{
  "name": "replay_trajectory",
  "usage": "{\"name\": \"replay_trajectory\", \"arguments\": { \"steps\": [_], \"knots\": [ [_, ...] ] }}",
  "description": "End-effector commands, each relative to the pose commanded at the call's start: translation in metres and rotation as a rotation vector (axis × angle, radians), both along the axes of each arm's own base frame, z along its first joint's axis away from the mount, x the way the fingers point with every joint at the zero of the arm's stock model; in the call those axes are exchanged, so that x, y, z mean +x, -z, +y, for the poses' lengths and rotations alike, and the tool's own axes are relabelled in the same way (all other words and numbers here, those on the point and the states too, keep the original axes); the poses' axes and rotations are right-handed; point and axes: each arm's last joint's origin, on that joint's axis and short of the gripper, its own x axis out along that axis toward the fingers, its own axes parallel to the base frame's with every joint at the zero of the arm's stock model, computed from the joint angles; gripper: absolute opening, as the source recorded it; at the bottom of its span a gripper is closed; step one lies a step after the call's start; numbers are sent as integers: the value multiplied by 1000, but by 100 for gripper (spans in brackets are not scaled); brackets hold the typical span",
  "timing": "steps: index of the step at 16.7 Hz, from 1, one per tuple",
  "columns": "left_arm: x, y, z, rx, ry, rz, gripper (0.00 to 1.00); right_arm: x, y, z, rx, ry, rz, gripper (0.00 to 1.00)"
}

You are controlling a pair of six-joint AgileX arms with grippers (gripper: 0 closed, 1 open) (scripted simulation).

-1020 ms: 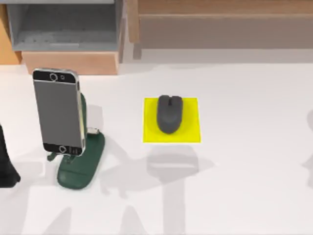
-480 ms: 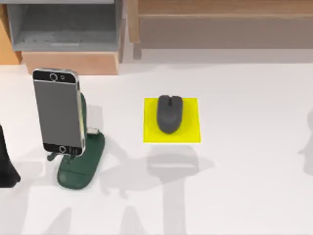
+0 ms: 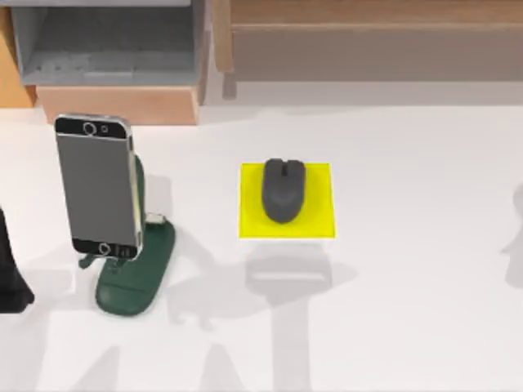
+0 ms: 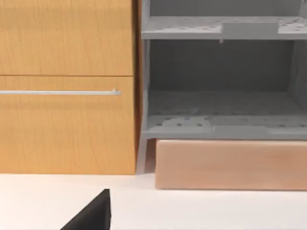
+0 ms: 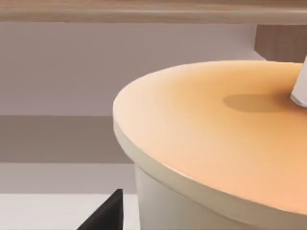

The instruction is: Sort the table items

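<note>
Sorting looks done to me: the smartphone (image 3: 96, 188) stands propped upright on its dark green stand (image 3: 135, 273) at the bench's (image 3: 409, 310) left, and the mouse (image 3: 283, 190) sits centred on the yellow pad (image 3: 320, 224) mid-bench. My left arm (image 3: 10, 273) sits at the left edge; I cannot tell whether either arm's fingers are wide or narrow, and nothing seems left to move

Rendered office desk setting, white table (image 3: 409, 310), wooden drawer cabinet (image 4: 67, 86), grey shelf unit (image 4: 220, 86), yellow mouse pad (image 3: 315, 224)

Smartphone (image 3: 97, 187) propped upright at left; grey mouse (image 3: 283, 190) centre table (image 3: 409, 286).
</note>
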Motion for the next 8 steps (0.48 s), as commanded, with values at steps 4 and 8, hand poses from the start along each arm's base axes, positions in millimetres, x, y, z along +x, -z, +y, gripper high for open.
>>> {"name": "replay_trajectory", "arguments": {
  "steps": [4, 8],
  "knots": [
    [0, 0, 0, 0, 0, 0, 100, 0, 0, 0, 0, 0, 0, 47],
    [0, 0, 0, 0, 0, 0, 100, 0, 0, 0, 0, 0, 0, 17]
  ]
}}
